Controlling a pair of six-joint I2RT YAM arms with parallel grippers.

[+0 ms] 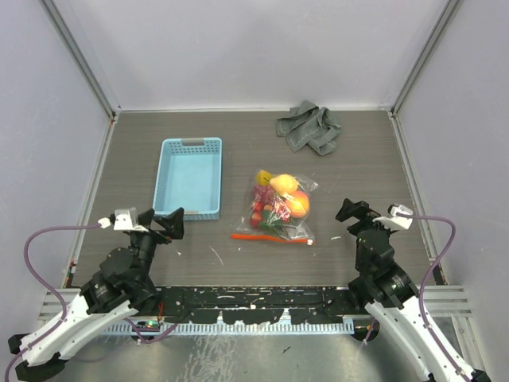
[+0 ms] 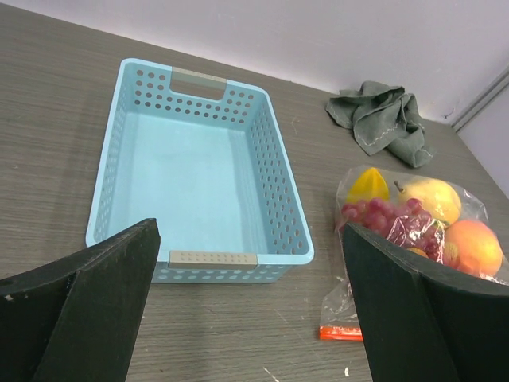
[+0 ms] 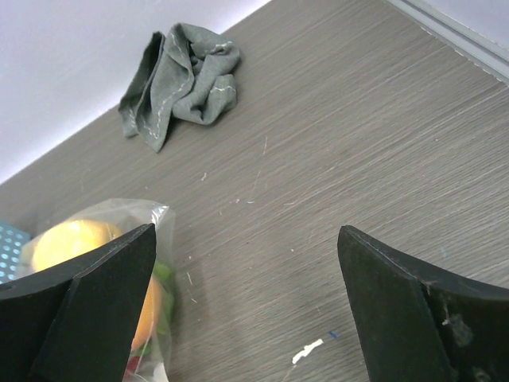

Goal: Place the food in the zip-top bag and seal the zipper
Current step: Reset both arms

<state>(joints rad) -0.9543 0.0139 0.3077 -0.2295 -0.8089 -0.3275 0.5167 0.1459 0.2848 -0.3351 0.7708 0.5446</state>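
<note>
Bag [image 1: 280, 208] at the centre of the worktop [image 1: 358, 167], lying flat, with the food [image 1: 286, 191] bunched inside it. No piece is seen loose on the worktop. The zipper [image 1: 270, 237] runs along the bag's near edge, facing the arms. Whether it is pressed shut along its whole length cannot be told from any view.

Left gripper [image 1: 165, 221] hovers by the basket's near edge, well left of the bag, jaws spread wide and holding nothing. Right gripper [image 1: 354, 213] hovers on the bag's right, apart from it, likewise spread and empty. Neither touches the bag.

Hazards, as judged from this layout:
- The food sits close behind the zipper. Its bulk may hold the two lips apart, so a pinch would close one stretch while the next springs open.
- The film is thin and likely slick. A gripper run along the zipper with nothing pinning the bag would probably push the bag across the worktop rather than seal it.
- Lifting the bag by its far end with the mouth unsealed would likely let round pieces roll out toward the arms.
- A pinch placed too far in may catch food or crumple film instead of the strip.

Basket [image 1: 191, 144] stands just ahead of the left gripper, so a wide swing there could knock it. Cloth [image 1: 308, 127] lies well apart at the far edge.
</note>
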